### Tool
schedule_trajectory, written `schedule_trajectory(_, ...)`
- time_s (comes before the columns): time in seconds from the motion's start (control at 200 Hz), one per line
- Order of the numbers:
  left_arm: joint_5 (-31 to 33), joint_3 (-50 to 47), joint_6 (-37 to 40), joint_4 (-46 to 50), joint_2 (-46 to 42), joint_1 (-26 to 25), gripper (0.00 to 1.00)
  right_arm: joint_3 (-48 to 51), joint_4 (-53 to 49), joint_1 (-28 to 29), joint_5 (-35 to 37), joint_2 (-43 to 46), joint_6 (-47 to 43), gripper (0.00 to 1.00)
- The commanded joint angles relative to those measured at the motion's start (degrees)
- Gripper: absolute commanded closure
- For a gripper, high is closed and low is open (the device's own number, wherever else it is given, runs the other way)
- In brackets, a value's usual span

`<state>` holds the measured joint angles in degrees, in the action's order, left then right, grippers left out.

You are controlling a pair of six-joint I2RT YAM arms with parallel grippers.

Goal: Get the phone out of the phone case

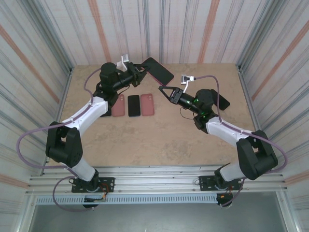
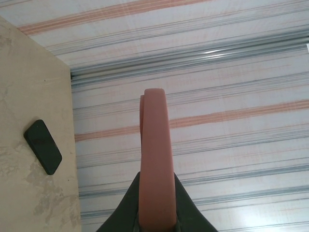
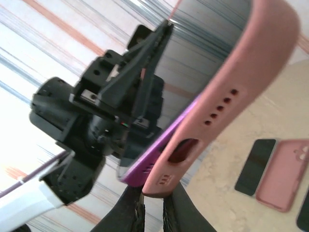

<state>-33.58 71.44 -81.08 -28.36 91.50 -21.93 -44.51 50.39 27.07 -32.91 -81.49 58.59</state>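
The left tool (image 2: 157, 223) is clamped on the pink phone case (image 2: 155, 145), edge-on just ahead of it, and the right tool (image 3: 153, 212) seems pinched on the case's corner lip, where the phone (image 3: 155, 149) shows a purple edge, so that lip wants peeling back slowly, the left holding steady.

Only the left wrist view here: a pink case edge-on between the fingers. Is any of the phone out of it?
Observer: Partly. The right wrist view shows a purple phone edge exposed beside the pink case rim.
Operator: Where is the right gripper?
Observer: The right gripper is at the case's bottom corner, a finger on either side.
Operator: Anything else on the table?
Observer: From above, a dark phone lies between the left loose case and the right loose case.
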Motion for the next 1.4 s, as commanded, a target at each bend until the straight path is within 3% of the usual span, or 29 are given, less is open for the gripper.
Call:
schedule_trajectory(0.0, -3.1, 2.05, -3.67, -6.53, -6.33, 0.05, 1.0, -0.42, -12.17, -2.36, 3.39, 0.05, -4.87, 0.95)
schedule_trajectory(0.236, -3.42, 2.15, -1.65, -5.47, -6.44, 0.05, 1.0, -0.83, -11.22, -3.15, 2.34, 0.71, -4.83, 0.91)
schedule_trajectory(0.461, -7.09, 5.4, 9.29, 0.8, -4.96, 1.37, 1.0, -1.5, -15.21, -5.42, -2.29, 4.41, -8.32, 0.64)
schedule_trajectory(0.561, -9.81, 6.59, 14.95, 1.92, -3.96, 2.22, 1.0, -3.58, -22.78, -7.28, -6.62, 6.98, -13.92, 0.53)
schedule_trajectory(0.727, -18.76, 10.81, 27.24, 4.65, -1.1, 3.86, 1.0, -9.44, -39.39, -9.13, -13.27, 10.33, -27.98, 0.45)
schedule_trajectory(0.887, -31.62, 16.65, 39.96, 7.99, 1.82, 5.45, 1.0, -18.36, -60.7, -8.8, -17.36, 9.7, -48.0, 0.43)
schedule_trajectory(1.032, -41.19, 18.74, 49.71, 9.04, 2.63, 5.67, 1.0, -25.8, -75.96, -6.51, -13.4, 6.85, -64.97, 0.43)
schedule_trajectory(1.278, -48.48, 22.22, 63.78, 21.15, 2.79, 6.28, 1.0, -31.06, -79.98, -3.35, -13.27, 2.87, -75.13, 0.54)
schedule_trajectory(1.398, -50.35, 22.51, 65.7, 23.75, 2.62, 6.55, 1.0, -33.53, -83.25, -3.34, -15.05, 1.11, -78.16, 0.59)
